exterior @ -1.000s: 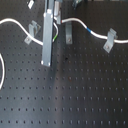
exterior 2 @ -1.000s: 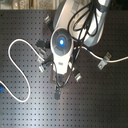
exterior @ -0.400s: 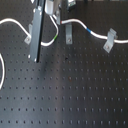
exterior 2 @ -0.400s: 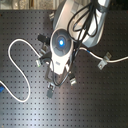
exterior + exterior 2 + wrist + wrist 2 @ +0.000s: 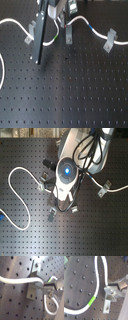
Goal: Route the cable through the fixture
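Note:
The white cable [image 5: 79, 21] runs across the back of the black perforated board, past three grey fixtures [image 5: 67, 34]. It carries a blue band [image 5: 90, 28] and a green mark [image 5: 56, 39]. The gripper's long dark bar [image 5: 40, 56] hangs over the cable between the left fixture [image 5: 31, 34] and the middle one. In the first wrist view the cable [image 5: 17, 280] passes a fixture [image 5: 32, 289] and runs into the dark gripper [image 5: 50, 285], which looks shut on it. The second wrist view shows the cable's green mark [image 5: 92, 301] beside a fixture [image 5: 111, 297]. In the second exterior view the arm [image 5: 66, 171] hides the gripper.
The cable's slack makes a big loop [image 5: 14, 195] at the second exterior view's left. More small fixtures stand around the arm [image 5: 104, 189] [image 5: 52, 216] [image 5: 74, 210]. A small blue object [image 5: 2, 219] lies at the second exterior view's left edge.
In the first exterior view the dark gripper bar has shifted a little to the left and now leans. The cable has shifted near the gripper; the fixtures lie as before.

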